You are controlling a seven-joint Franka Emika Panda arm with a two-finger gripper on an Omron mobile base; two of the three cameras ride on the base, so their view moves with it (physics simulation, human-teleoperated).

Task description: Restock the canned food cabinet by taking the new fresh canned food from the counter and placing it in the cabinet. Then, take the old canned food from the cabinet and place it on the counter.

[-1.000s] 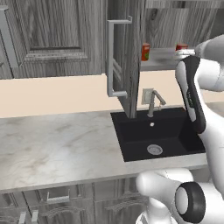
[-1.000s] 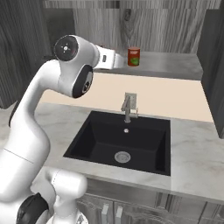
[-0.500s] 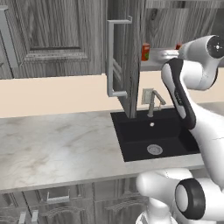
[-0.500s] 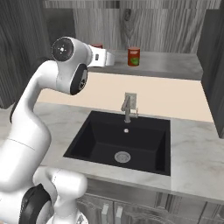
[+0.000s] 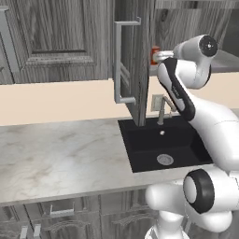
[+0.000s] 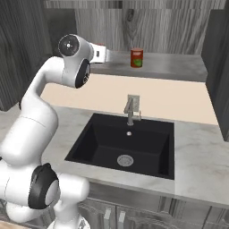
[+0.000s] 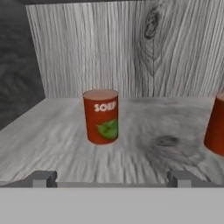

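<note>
Tool [image 7: 112,178] sits spread wide w/ nothing between its two tips, which we see low in the hand view at the front edge of the cabinet shelf [image 7: 144,153]. We're looking straight into the cabinet [image 5: 135,60]: grey wood-grain back wall, grey shelf. One red can [image 7: 101,116] marked "SOEP" w/ a green leaf on its label stands upright on the shelf, ahead of the tool, a bit left of centre, not touching the tips. A second red can [image 7: 215,126] stands at the right edge of that view, partly cut off, apart from the first.

From the right base view we see the arm reaching up to the shelf, w/ a red can [image 6: 137,58] upright on it, off to the right of the wrist. Cabinet door [image 5: 133,70] stands open, its silver bar handle [image 5: 122,60] facing us in the left base view. Below, the marbled surface [image 5: 60,154] carries the black sink [image 6: 125,143] and a faucet [image 6: 132,109].
</note>
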